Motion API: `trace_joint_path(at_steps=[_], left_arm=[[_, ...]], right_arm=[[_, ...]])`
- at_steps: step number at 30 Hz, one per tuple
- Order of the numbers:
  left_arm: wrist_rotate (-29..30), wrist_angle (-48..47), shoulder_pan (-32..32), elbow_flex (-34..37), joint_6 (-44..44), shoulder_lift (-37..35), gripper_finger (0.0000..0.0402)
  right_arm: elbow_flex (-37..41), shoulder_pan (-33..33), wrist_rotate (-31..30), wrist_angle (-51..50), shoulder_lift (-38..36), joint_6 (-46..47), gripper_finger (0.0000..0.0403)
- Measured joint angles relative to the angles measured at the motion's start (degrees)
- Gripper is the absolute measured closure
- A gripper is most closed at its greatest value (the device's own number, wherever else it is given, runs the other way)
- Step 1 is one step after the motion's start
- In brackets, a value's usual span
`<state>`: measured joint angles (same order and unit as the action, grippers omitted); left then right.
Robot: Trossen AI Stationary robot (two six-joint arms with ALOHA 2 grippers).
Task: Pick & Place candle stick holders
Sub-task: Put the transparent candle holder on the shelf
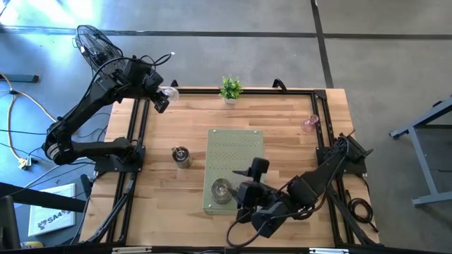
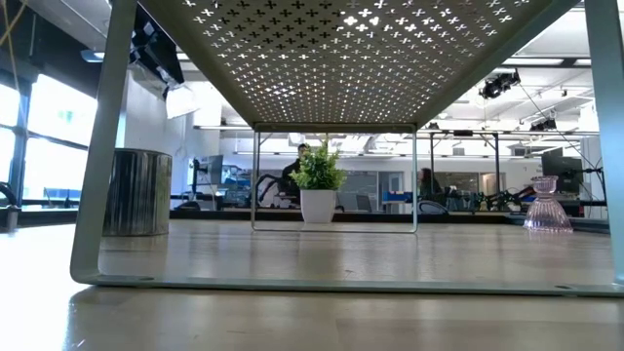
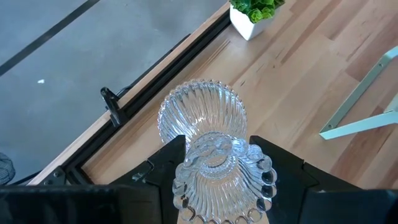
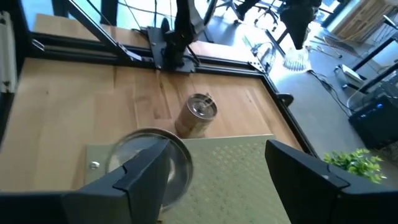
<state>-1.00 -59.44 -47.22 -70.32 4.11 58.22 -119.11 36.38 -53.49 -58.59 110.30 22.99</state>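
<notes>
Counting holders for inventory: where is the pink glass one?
In the high view, the pink glass holder stands alone by the table's right edge rail, far from the plant.

1. We found just one piece of lettering — on the white sheet (image 1: 51,214) lying on the floor off the table's left side, in the high view.
2. We made out "SA" at its start — the rest was too small to read.

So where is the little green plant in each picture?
High view: little green plant at the table's far edge, middle.
Low view: plant centre, beyond the green perforated stand.
Left wrist view: top edge.
Right wrist view: leaves at lower right.
Shared landmark: the stand.
</notes>
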Motion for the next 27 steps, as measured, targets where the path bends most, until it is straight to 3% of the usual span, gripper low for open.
trace_joint_path(at_steps=[8,13,16,19,27], left_arm=[[-0.2,-0.6,0.0,0.0,0.0,0.0,0.0241],[-0.2,-0.8,0.0,0.0,0.1,0.0,0.0241],[-0.2,-0.8,0.0,0.0,0.1,0.0,0.0241],[0.0,-0.8,0.0,0.0,0.1,0.0,0.0241],[0.1,-0.7,0.0,0.0,0.1,0.0,0.0241]], right_arm=[[0.0,-0.1,-4.5,0.1,0.0,1.0,0.0145],[0.0,-0.2,-0.6,2.0,0.0,1.9,0.0144],[0.0,-0.3,-2.8,4.7,0.0,7.6,0.0139],[0.0,-0.4,-3.3,4.4,0.0,4.6,0.0139],[0.0,-0.8,6.5,5.1,0.0,0.9,0.0130]])
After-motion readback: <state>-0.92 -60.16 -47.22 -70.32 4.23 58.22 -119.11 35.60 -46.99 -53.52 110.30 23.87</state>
